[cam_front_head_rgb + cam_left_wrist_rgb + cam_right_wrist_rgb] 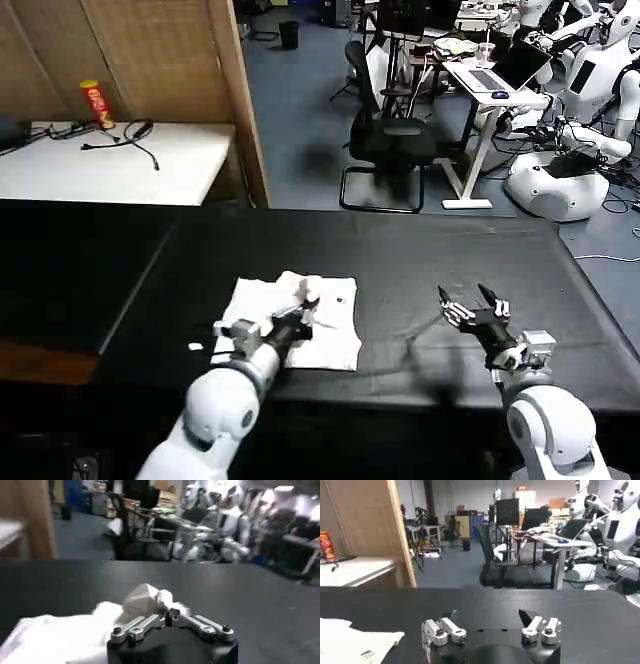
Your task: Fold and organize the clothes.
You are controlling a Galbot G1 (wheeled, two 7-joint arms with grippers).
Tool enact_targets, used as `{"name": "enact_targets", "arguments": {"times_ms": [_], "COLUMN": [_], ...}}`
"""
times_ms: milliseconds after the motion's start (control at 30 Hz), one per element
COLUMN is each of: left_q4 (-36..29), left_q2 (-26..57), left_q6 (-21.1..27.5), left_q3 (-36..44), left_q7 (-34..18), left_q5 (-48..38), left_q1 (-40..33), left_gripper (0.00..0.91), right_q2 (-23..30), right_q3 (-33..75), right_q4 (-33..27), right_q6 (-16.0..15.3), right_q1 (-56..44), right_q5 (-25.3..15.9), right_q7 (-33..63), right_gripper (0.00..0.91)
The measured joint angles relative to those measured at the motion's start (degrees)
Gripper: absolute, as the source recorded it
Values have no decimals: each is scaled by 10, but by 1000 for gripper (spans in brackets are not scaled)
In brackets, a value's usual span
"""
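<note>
Left gripper [303,312]: we are pinching a raised fold of the T-shirt [335,340].
Right gripper [474,305]: we are idling, jaws wide, empty.
Progress: mostly folded; tidying remaining.

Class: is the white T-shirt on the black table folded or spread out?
Folded: the T-shirt lies as a compact rectangle, one fold pinched up by the left gripper.

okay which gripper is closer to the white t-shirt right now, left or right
Left. The left gripper is over the T-shirt, its fingers shut on a bunched-up piece of the cloth. The right gripper is open above bare black table, off to the shirt's right.
</note>
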Motion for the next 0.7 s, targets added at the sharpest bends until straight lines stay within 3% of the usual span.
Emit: {"name": "enact_targets", "arguments": {"times_ms": [133,167,700], "left_q4": [15,19,39], "left_q2": [-20,-24,-79], "left_q6": [-4,-4,-47], "left_q3": [7,7,10], "left_q7": [0,1,17], "left_q5": [5,6,1], "left_q1": [-8,-8,23], "left_gripper": [0,878,878], "right_q2": [1,0,-24], "right_q3": [-2,-3,-77], "right_q4": [1,2,-10], "right_q6": [0,0,-1], "right_q1": [-3,-4,19], "right_q5": [-1,-1,2], "right_q7": [-1,-2,-22], "right_gripper": [878,878,878]}}
